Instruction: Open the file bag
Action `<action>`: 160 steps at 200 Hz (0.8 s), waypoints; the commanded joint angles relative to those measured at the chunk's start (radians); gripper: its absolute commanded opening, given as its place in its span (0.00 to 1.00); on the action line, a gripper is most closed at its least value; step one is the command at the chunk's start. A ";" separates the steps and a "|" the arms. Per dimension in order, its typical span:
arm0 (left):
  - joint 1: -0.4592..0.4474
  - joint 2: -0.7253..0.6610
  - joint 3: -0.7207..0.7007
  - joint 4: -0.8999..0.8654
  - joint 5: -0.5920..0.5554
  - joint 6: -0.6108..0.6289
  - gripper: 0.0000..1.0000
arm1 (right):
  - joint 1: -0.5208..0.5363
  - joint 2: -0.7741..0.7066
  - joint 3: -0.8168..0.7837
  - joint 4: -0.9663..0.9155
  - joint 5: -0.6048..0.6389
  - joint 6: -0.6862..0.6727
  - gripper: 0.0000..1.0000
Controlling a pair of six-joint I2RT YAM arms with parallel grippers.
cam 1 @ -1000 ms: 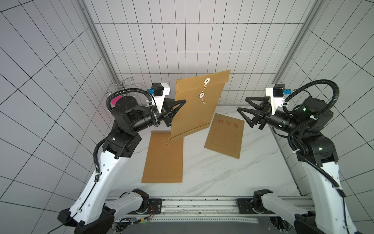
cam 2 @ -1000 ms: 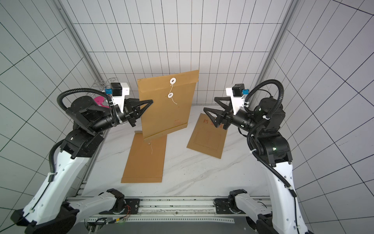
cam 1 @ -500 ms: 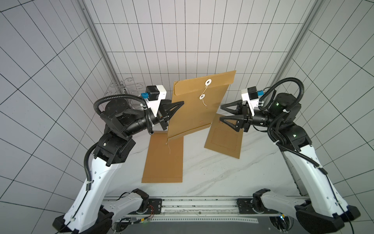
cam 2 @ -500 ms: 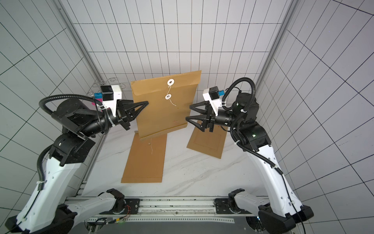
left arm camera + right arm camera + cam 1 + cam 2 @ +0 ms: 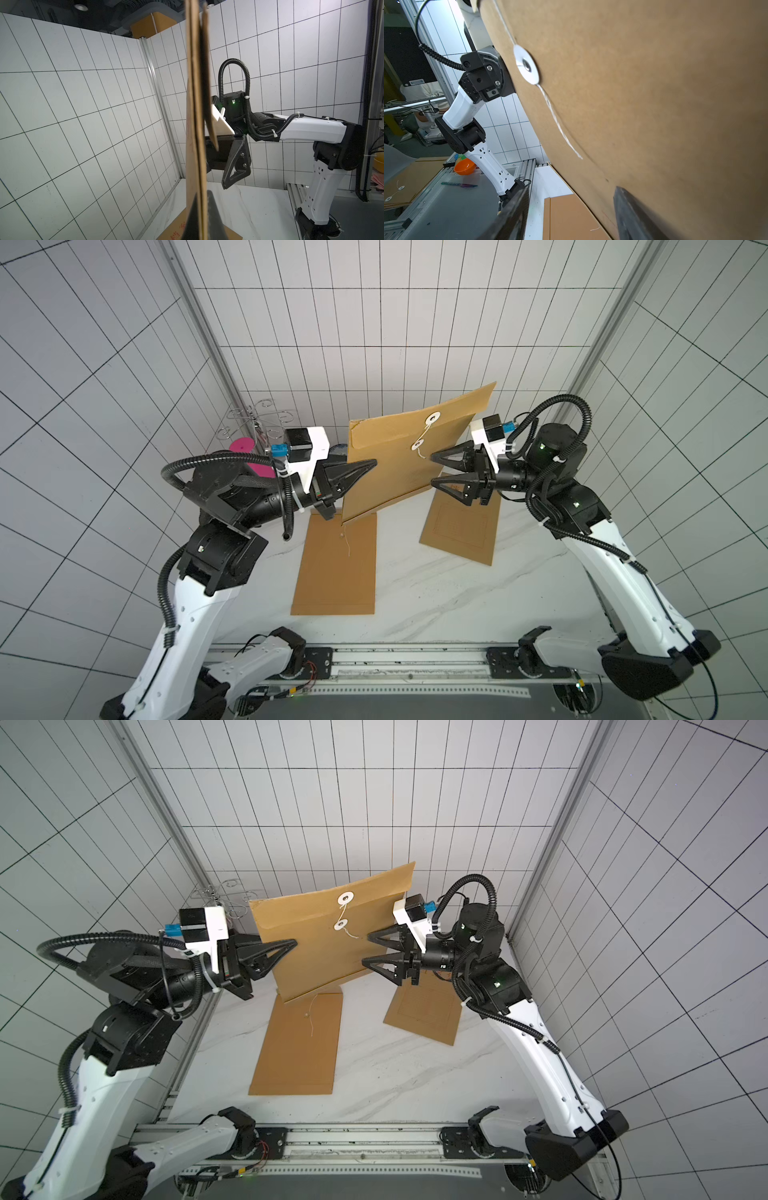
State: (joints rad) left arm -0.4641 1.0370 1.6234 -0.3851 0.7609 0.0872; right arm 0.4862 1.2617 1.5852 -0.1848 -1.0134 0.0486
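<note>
A: What is seen nearest on the table (image 5: 436, 605)?

B: A flat envelope (image 5: 336, 568) is laid at about 7 o'clock from the table's middle. A second envelope (image 5: 459, 531) is laid farther back, toward 2 o'clock. Neither is touched.

A: And where is the file bag (image 5: 390, 472) found?

B: It is held upright in the air beyond them, toward 12 o'clock, with the closure side turned to the top cameras. Its 9 o'clock edge is pinched by the left gripper (image 5: 371, 465), whose jaws are pressed flat on the paper, as is borne out in the left wrist view.

A: Is anything held by the right gripper (image 5: 433, 469)?

B: Nothing, as far as can be seen. Its jaws are spread fairly wide at the bag's 3 o'clock side, near the lower disc (image 5: 417, 444).

A: What may be counted as done?

B: The bag is raised and presented. A loose tail of string (image 5: 560, 128) is seen hanging from the lower disc, yet a strand is run up to the upper disc (image 5: 433, 419), so the tie is judged not fully undone. The flap (image 5: 207, 83) is stood only slightly off the body.

A: What is left?

B: The tail is to be caught, the string unwound and the flap lifted. Farthest back, at 11 o'clock, a wire rack (image 5: 257, 423) is left out of it.
</note>
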 commanded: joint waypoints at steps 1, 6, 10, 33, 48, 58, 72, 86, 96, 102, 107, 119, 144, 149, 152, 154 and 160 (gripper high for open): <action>-0.005 -0.013 0.015 0.029 0.034 0.005 0.00 | 0.024 0.005 0.057 0.086 -0.024 0.006 0.66; -0.005 -0.014 0.015 0.030 0.034 0.006 0.00 | 0.028 0.007 0.061 0.089 -0.024 0.009 0.66; -0.005 -0.013 0.015 0.028 0.036 0.005 0.00 | 0.031 0.009 0.064 0.091 -0.026 0.010 0.66; -0.005 -0.017 0.012 0.031 0.036 0.006 0.00 | 0.047 0.026 0.085 0.099 -0.035 0.020 0.65; -0.005 -0.018 0.012 0.031 0.039 0.006 0.00 | 0.062 0.036 0.096 0.101 -0.039 0.022 0.63; -0.005 -0.017 0.010 0.032 0.042 0.007 0.00 | 0.067 0.039 0.098 0.103 -0.039 0.022 0.63; -0.004 -0.017 0.007 0.035 0.044 0.005 0.00 | 0.075 0.043 0.103 0.106 -0.038 0.023 0.61; -0.005 -0.017 0.005 0.036 0.044 0.005 0.00 | 0.080 0.048 0.107 0.106 -0.039 0.023 0.59; -0.005 -0.017 0.004 0.036 0.045 0.005 0.00 | 0.082 0.049 0.108 0.107 -0.037 0.023 0.59; -0.005 -0.017 0.004 0.037 0.047 0.005 0.00 | 0.084 0.049 0.109 0.107 -0.034 0.023 0.58; -0.005 -0.017 0.004 0.037 0.048 0.006 0.00 | 0.083 0.049 0.109 0.107 -0.031 0.023 0.57; -0.005 -0.017 0.003 0.037 0.049 0.006 0.00 | 0.085 0.047 0.106 0.115 -0.025 0.027 0.57; -0.005 -0.018 -0.002 0.040 0.051 0.004 0.00 | 0.085 0.038 0.099 0.152 -0.010 0.049 0.54; -0.005 -0.019 -0.004 0.040 0.052 0.003 0.00 | 0.085 0.040 0.102 0.154 -0.012 0.053 0.53; -0.004 -0.020 -0.005 0.041 0.051 0.002 0.00 | 0.086 0.041 0.103 0.155 -0.013 0.054 0.52; -0.005 -0.020 -0.005 0.041 0.051 0.002 0.00 | 0.087 0.041 0.105 0.156 -0.014 0.056 0.52; -0.005 -0.019 -0.006 0.042 0.051 0.000 0.00 | 0.087 0.045 0.108 0.158 -0.019 0.059 0.50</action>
State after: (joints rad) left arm -0.4641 1.0325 1.6218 -0.3763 0.7876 0.0868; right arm 0.5594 1.3106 1.6424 -0.0837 -1.0279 0.0952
